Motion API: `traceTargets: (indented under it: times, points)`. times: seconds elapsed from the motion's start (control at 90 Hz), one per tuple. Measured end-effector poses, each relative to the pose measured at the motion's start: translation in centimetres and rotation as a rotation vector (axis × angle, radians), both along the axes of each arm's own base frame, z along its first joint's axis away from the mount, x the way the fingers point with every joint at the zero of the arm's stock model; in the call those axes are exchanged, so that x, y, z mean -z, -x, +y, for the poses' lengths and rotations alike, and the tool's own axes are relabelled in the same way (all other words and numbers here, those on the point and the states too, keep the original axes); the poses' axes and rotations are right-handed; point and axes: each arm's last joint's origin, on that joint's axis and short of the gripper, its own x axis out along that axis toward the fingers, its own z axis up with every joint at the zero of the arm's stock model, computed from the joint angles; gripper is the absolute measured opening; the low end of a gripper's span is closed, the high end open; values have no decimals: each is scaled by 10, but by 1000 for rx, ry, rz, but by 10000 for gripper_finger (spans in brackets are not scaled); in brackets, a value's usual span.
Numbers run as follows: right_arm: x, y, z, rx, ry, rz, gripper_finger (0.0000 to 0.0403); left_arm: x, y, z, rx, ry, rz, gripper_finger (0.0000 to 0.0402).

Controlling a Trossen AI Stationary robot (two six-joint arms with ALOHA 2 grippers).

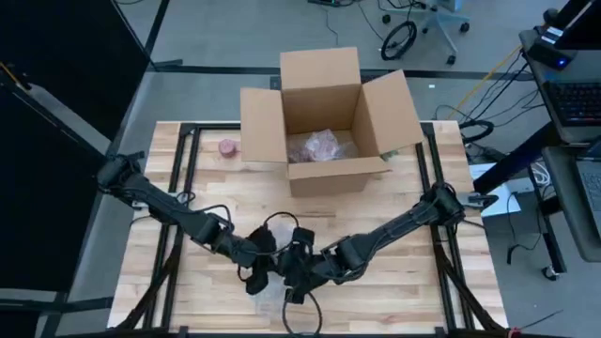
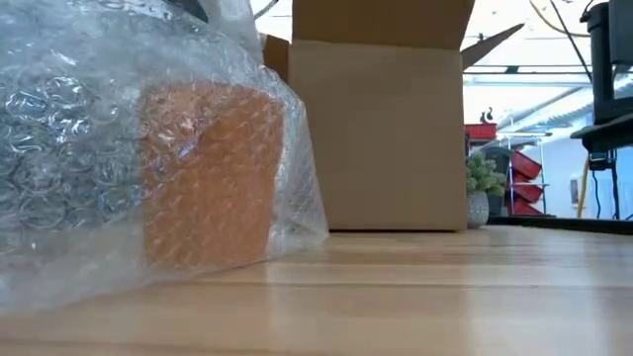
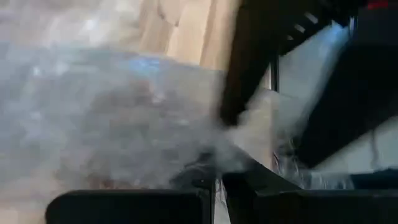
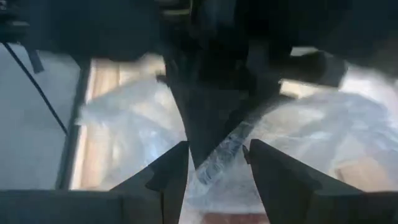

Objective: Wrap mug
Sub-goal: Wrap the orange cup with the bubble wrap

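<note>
While bubble-wrapped mug (image 2: pixel 208 178), between both jaws

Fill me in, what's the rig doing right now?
Both arms are bunched at the table's near edge over a sheet of bubble wrap with an orange mug inside it. The left pincer looks shut on the wrap; the right pincer is open around a fold of it. Behind stands an open cardboard box already holding a wrapped bundle.

Orange mug (image 2: pixel 208 178); clear dimpled bubble wrap (image 2: pixel 69 129)
</note>
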Motion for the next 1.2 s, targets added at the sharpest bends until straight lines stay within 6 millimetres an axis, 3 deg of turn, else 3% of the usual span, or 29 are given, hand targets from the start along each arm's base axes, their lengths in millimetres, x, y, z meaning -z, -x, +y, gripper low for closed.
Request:
traceTargets:
  times: [0.256,0.7,0.8,0.967,1.2]
  points:
    - [7,-2,-5,-10,76,-7,146,0,1,-1,163,-96,-39,11]
    - [30,-17,-17,-64,142,54,136,3,3,0,206,-141,-27,125]
    - [31,-17,-16,-65,138,57,108,3,2,0,205,-141,-27,134]
    - [32,-15,-13,-94,123,77,14,3,2,0,183,-124,-24,135]
    - [42,-6,-12,-111,97,187,1,-12,12,4,120,7,29,135]
